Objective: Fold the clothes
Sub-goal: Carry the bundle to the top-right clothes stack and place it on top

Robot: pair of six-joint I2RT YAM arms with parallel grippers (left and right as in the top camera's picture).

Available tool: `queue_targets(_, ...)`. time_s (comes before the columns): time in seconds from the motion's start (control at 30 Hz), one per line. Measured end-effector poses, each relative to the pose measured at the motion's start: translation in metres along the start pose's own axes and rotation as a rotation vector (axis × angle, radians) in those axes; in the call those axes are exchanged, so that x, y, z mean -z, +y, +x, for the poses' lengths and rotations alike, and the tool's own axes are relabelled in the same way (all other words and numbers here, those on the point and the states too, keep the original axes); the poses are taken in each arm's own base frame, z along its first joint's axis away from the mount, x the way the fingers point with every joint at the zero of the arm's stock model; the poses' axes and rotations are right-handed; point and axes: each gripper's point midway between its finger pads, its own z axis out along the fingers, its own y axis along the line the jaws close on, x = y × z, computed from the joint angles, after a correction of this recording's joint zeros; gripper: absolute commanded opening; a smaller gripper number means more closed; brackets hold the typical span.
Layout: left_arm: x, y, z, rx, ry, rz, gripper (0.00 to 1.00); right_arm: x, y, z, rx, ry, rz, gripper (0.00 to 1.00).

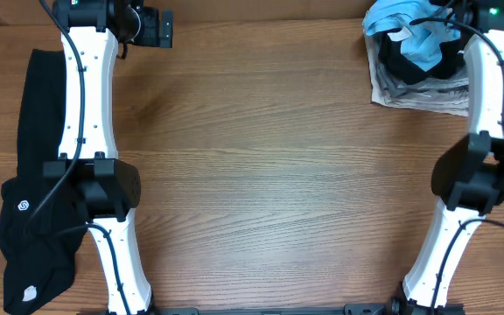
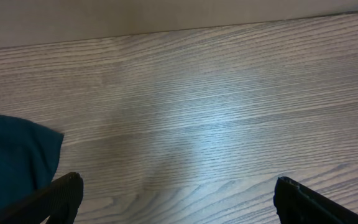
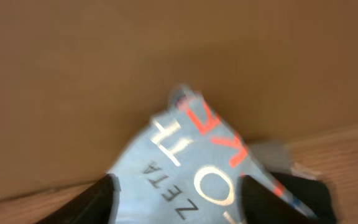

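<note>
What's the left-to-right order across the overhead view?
Long black garment with a small white logo → white left robot arm → bare brown wooden tabletop → crumpled light blue T-shirt on the far-corner pile → white right robot arm.

A wood-grain table (image 1: 269, 175) (brown) meets perhaps a wall (image 3: 135, 50).

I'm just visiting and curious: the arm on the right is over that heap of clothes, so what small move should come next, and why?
Probably the right gripper should pinch the blue shirt and lift it off the pile. The shirt lies between its fingers, bunched atop other clothes, and folding needs it spread on the table.
</note>
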Motion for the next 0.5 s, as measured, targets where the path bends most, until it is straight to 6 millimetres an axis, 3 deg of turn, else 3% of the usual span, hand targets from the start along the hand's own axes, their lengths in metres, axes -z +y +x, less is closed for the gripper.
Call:
queue_targets(0.1,0.0,0.0,0.0,0.0,0.0,0.0,1.0,-0.053,-0.01,0.074,-0.033,0.147,-0.006,1.0)
queue_targets(0.2,0.0,0.0,0.0,0.0,0.0,0.0,1.0,-0.08,-0.009,0.123,-0.057,0.238,-0.022,1.0)
queue_targets(0.5,0.0,0.0,0.0,0.0,0.0,0.0,1.0,-0.069,-0.017,0.129,-0.13,0.312,-0.032,1.0)
